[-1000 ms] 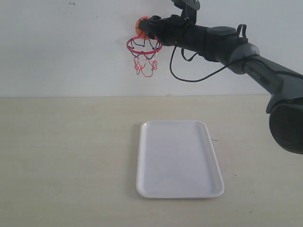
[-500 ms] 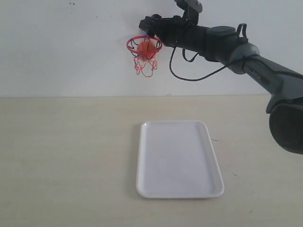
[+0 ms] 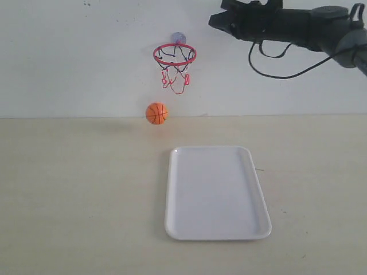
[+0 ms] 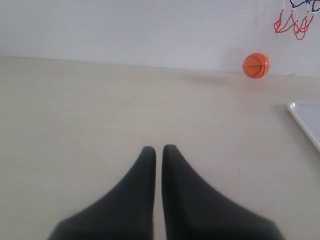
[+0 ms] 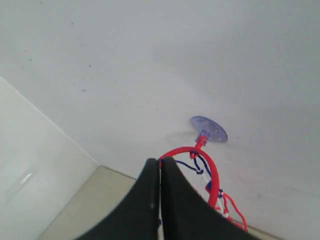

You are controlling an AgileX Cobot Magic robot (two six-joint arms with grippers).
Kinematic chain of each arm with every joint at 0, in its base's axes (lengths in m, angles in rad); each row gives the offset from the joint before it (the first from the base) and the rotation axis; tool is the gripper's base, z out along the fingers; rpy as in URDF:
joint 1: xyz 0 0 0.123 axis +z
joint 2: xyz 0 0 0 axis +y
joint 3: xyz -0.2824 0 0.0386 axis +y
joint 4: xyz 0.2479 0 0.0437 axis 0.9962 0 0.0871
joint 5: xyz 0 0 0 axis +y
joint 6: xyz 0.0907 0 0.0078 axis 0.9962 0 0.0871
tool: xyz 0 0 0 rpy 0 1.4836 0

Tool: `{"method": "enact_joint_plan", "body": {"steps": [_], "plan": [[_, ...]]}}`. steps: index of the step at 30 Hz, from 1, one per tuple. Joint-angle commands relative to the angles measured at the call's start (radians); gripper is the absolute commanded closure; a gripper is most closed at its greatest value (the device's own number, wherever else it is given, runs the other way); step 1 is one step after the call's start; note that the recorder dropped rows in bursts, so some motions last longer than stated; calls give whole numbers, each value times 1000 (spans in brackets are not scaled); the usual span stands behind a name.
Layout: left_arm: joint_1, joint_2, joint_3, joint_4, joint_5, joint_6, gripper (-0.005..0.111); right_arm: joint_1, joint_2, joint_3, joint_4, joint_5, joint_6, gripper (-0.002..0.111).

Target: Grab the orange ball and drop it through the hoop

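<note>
Orange ball [image 3: 156,113] now below right pincer [image 3: 214,22]

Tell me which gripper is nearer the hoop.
Right. The right gripper is up near the wall, beside the hoop and slightly above its ring. The left gripper sits low over the table, the hoop far off and high above it.

Glossy white plastic tray [image 3: 217,195], matt pale tabletop [image 3: 80,189], string-net hoop [image 3: 174,62]

Small orange mini basketball with black seams [image 3: 156,113] [image 4: 256,65], low by the wall [image 3: 69,57] at the desk's [image 3: 86,189] far edge. Above, slightly right: red-ringed string-net toy hoop [image 3: 175,62] [image 5: 215,175], suction-cupped to the wall.
</note>
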Motion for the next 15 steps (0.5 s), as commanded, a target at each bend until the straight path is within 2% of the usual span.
{"method": "enact_joint_plan", "body": {"steps": [1, 3, 5, 8, 9, 15], "plan": [[3, -2, 4, -3, -8, -7, 103, -95, -39, -5, -150, 232, 125, 109], [3, -2, 4, -3, -8, -7, 103, -130, -51, -5, -248, 364, 173, 109], [3, -2, 4, -3, -8, -7, 103, -169, -52, -5, -303, 391, 221, 109], [3, -2, 4, -3, -8, -7, 103, -212, -66, 32, -361, 391, 526, 109], [3, -2, 4, -3, -8, -7, 103, -216, -80, 53, -369, 391, 553, 109], [3, -2, 4, -3, -8, -7, 103, -212, -314, 341, -459, 391, 386, 109]]}}
